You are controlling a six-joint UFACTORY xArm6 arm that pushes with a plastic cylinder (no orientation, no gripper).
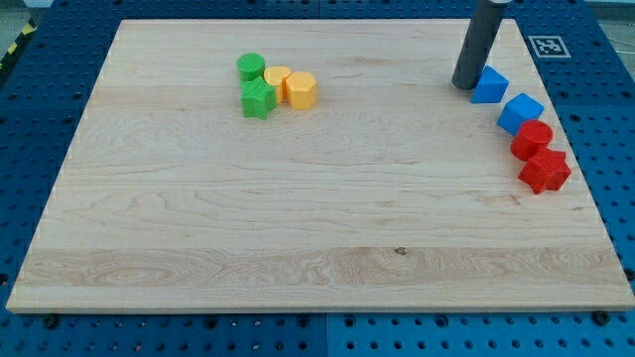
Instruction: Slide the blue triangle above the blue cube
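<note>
Blue triangle (489,85) touching my tip (464,85), above blue cube (520,112).

Pale wooden board (298,198) on a blue perforated table (40,109), fiducial marker (547,45) at the view's top right.

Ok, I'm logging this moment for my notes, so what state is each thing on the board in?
My tip: down on the board, touching the blue triangle's left side.
Blue triangle: above-left of the blue cube, small gap.
Blue cube: against the red cylinder.
Red cylinder: touching the red star.
Red star: near the right edge.
Green cylinder, green star, yellow heart, yellow hexagon: clustered, untouched.
</note>
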